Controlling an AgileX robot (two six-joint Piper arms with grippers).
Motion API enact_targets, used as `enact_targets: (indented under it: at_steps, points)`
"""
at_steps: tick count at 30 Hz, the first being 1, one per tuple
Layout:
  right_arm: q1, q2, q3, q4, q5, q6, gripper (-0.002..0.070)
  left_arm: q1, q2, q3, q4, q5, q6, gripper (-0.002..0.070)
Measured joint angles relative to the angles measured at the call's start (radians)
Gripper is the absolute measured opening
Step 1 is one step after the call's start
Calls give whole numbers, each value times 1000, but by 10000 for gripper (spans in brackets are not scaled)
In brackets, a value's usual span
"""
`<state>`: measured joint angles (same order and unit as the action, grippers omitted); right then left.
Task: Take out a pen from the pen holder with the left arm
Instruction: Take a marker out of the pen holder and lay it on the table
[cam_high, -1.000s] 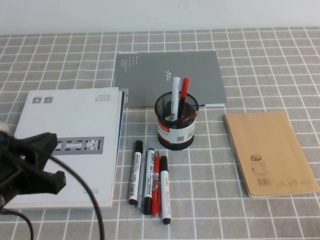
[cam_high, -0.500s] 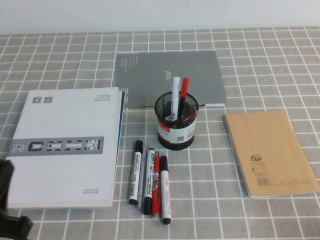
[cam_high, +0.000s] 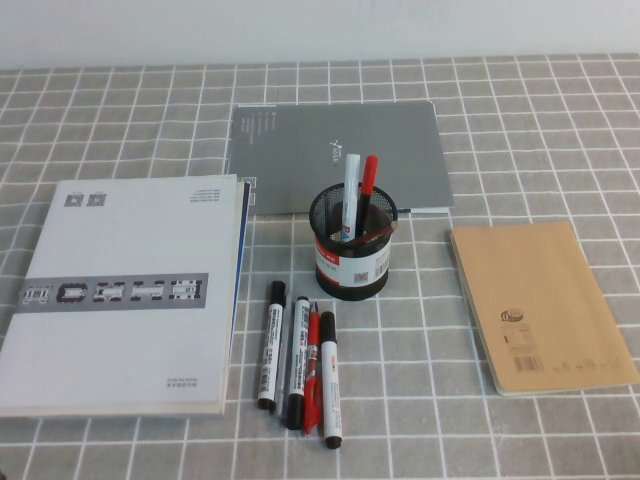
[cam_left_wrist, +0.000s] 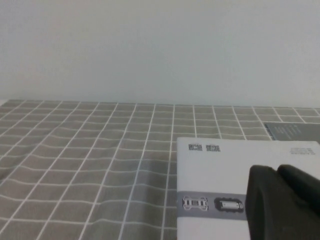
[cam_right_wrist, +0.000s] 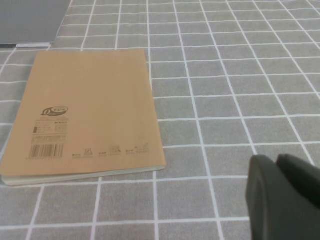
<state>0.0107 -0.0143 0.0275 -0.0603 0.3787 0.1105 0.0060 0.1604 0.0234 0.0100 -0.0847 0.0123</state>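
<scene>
Upright inside round black wire-mesh pen holder (cam_high: 352, 250): white marker (cam_high: 351, 185), red pen (cam_high: 368, 178). Just in front: five pens (cam_high: 297, 350) lying flat, perhaps already extracted. Well left of holder, off near-left corner of white book (cam_high: 130, 250): left gripper (cam_left_wrist: 282, 200), closed, empty. Right of holder, beside tan notebook (cam_high: 540, 300): right gripper (cam_right_wrist: 285, 195).

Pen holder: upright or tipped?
Upright: pen holder rim up, two pens standing inside. Left gripper near the white book, right gripper near the tan notebook.

L gripper (cam_left_wrist: 280, 200), near left, just in front of the white softcover book (cam_left_wrist: 225, 160): matte black plastic, blocky w/ rounded tops, one dark seam btwn two humps. R gripper (cam_right_wrist: 280, 195), near right, beside the tan paper-cover notebook (cam_right_wrist: 90, 110): same matte black, smooth, rounded edges.
</scene>
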Motion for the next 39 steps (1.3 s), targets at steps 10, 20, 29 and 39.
enact_targets:
  at_steps: [10, 20, 29, 39]
  points:
    - [0, 0, 0, 0, 0, 0, -13, 5, -162, 1, 2, 280, -20, -3]
    - [0, 0, 0, 0, 0, 0, -13, -97, -167, 1, -89, 448, 101, -3]
    - [0, 0, 0, 0, 0, 0, -13, -97, -171, 1, -94, 455, 107, -3]
    - [0, 0, 0, 0, 0, 0, -13, -97, -171, 1, -96, 458, 109, -3]
